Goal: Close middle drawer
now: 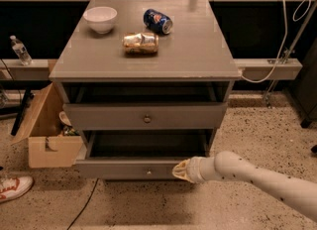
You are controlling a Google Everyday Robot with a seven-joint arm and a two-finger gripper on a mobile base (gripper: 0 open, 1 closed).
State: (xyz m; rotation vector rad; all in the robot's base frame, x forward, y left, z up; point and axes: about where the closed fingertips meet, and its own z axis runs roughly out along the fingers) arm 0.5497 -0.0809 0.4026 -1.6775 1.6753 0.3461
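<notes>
The middle drawer (124, 168) is the lower of the two drawers in view. It has a low grey front with a small brass knob (148, 172) and stands pulled out part way, showing its plain grey inside (148, 144). My gripper (180, 171) comes in from the lower right on a white arm (257, 179) and touches the right part of that drawer's front panel. The taller-fronted drawer (109, 116) with the dark knob sits above, slightly out.
On the cabinet top (198, 50) stand a white bowl (100, 19), a blue can (157, 21) and a gold can (140, 43), both on their sides. An open cardboard box (47, 135) stands at the left, and a shoe (14, 187) lies on the floor.
</notes>
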